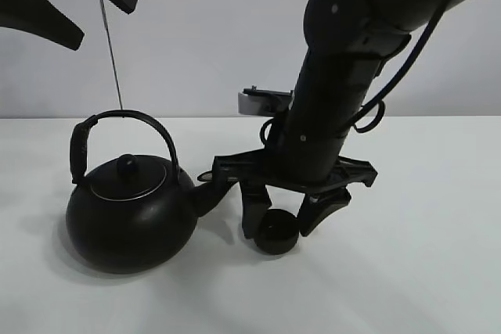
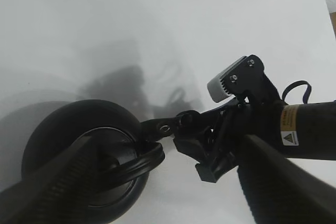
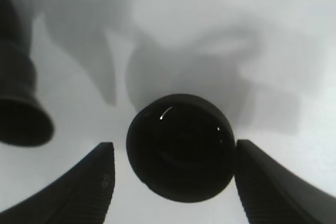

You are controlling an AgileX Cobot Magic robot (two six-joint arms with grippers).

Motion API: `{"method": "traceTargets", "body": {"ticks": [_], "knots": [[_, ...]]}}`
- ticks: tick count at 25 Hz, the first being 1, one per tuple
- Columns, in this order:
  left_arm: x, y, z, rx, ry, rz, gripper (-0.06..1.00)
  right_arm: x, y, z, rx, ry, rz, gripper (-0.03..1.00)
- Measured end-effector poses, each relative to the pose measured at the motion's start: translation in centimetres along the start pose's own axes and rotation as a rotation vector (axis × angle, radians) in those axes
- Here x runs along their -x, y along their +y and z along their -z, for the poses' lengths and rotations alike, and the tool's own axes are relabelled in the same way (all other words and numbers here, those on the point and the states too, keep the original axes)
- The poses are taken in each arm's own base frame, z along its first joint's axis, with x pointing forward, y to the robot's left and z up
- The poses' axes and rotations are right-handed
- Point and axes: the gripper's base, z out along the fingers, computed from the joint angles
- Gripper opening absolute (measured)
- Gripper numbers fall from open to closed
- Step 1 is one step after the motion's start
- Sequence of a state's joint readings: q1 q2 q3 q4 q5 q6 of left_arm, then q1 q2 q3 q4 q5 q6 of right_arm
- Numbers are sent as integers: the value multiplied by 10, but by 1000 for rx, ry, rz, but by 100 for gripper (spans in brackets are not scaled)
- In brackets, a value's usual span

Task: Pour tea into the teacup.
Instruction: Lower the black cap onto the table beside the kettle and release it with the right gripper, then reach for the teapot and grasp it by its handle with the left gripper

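While the kettle (image 1: 129,213) stands upright on the table (image 1: 407,271), pouring seems not yet begun; the teacup (image 1: 277,232) sits just beside the kettle's spout, straddled, not gripped, by the narrowly parted right tool (image 3: 174,182); the left tool (image 1: 102,23) hangs wide open above the kettle's handle; lifting and tilting remain.

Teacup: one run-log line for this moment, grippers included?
small matte black teacup: on white table | right gripper: open, straddling it, not touching | left gripper: open above round black kettle

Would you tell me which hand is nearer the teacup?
Right. The right hand straddles the teacup, a finger either side; the left hand hangs high above the kettle.
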State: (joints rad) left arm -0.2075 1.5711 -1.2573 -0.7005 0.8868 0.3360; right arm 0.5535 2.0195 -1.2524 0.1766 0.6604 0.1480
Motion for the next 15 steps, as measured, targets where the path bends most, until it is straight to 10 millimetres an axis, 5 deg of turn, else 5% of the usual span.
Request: {"method": "traceTargets", "body": {"ticks": [15], "knots": [[0, 0, 0, 0, 0, 0, 54, -5, 6, 78, 3, -77, 55, 45]]}}
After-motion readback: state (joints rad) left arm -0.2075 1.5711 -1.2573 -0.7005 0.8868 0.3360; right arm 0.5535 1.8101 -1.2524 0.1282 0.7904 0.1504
